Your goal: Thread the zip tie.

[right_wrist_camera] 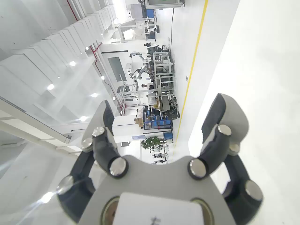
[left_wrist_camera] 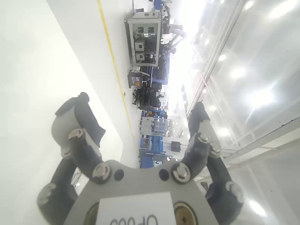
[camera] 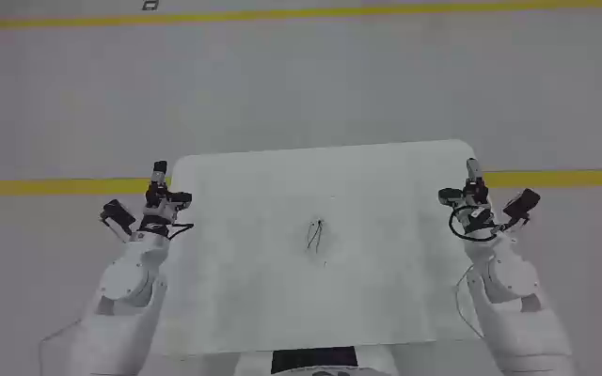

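1. Two grippers hang at opposite edges of the table [camera: 395,282]: the left gripper [left_wrist_camera: 140,99] and the right gripper [right_wrist_camera: 162,100] both have their jaws spread wide with nothing between them
2. One zip tie [camera: 316,235] lies near the middle of the table, well apart from either gripper; it looks like a thin dark strip bent into a narrow V or loop, and head and tail are too small to tell apart
3. First pick-up is, as I judge it, the step in hand: each arm should come in from its own side and take one end, pinching close to the tip so that a short free length is left to aim
4. Thin, flat plastic on a smooth top gives little to catch, so a low approach with the pads [right_wrist_camera: 211,115] closing across the strip's width seems wise
5. Matt white covers the table, whose corners are rounded; the pads are dark and look rubbery, set on grey metal links with bright rivets
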Robot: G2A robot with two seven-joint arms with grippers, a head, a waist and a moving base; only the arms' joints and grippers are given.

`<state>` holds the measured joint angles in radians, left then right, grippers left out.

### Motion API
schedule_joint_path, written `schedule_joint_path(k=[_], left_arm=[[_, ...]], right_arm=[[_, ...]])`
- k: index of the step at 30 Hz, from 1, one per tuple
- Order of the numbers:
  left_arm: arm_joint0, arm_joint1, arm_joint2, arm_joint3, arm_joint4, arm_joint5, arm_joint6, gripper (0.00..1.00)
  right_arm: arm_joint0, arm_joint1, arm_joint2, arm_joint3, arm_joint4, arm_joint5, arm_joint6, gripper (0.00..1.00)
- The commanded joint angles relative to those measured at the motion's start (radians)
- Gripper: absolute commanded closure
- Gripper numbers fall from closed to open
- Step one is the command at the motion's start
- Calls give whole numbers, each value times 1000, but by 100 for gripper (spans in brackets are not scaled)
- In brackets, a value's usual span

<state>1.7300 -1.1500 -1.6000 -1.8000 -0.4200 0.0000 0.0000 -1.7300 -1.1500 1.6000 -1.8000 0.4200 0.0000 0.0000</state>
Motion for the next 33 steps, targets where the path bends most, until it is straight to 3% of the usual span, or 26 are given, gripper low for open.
schedule_joint_path(k=[1, 2, 4, 5, 6, 7, 10, 11, 21, 24, 30, 32, 33], left_arm=[[0, 0, 0, 0, 0, 0, 0, 0], [0, 0, 0, 0, 0, 0, 0, 22], [0, 0, 0, 0, 0, 0, 0, 22], [0, 0, 0, 0, 0, 0, 0, 0], [-5, 1, 4, -17, 21, -4, -15, 0], [-8, 3, 8, -28, 43, -3, -29, 0], [-16, 11, 27, -63, 175, 58, -109, 0], [-16, 13, 32, -77, 198, 61, -134, 0], [-16, 14, 37, -85, 203, 54, -155, 0], [-21, 17, 37, -84, 237, 47, -196, 0], [-14, 32, 46, -80, 331, 41, -413, 0], [-17, 41, 47, -80, 384, 9, -522, 0], [-17, 43, 44, -79, 403, -3, -522, 0]], right_arm=[[0, 0, 0, 0, 0, 0, 0, 0], [0, 0, 0, 0, 0, 0, 0, 22], [0, 0, 0, 0, 0, 0, 0, 22], [0, 0, 0, 0, 0, 0, 0, 22], [0, 0, 0, 0, 0, 0, 0, 0], [0, 0, 0, 0, 0, 0, 0, 0], [0, 0, 0, 0, 0, 0, 0, 0], [0, 0, 0, 0, 0, 0, 0, 0], [0, 0, 0, 0, 0, 0, 0, 0], [0, 0, 0, 0, 0, 0, 0, 0], [0, 0, 0, 0, 0, 0, 0, 0], [0, 0, 0, 0, 0, 0, 0, 0], [0, 0, 0, 0, 0, 0, 0, 0]])
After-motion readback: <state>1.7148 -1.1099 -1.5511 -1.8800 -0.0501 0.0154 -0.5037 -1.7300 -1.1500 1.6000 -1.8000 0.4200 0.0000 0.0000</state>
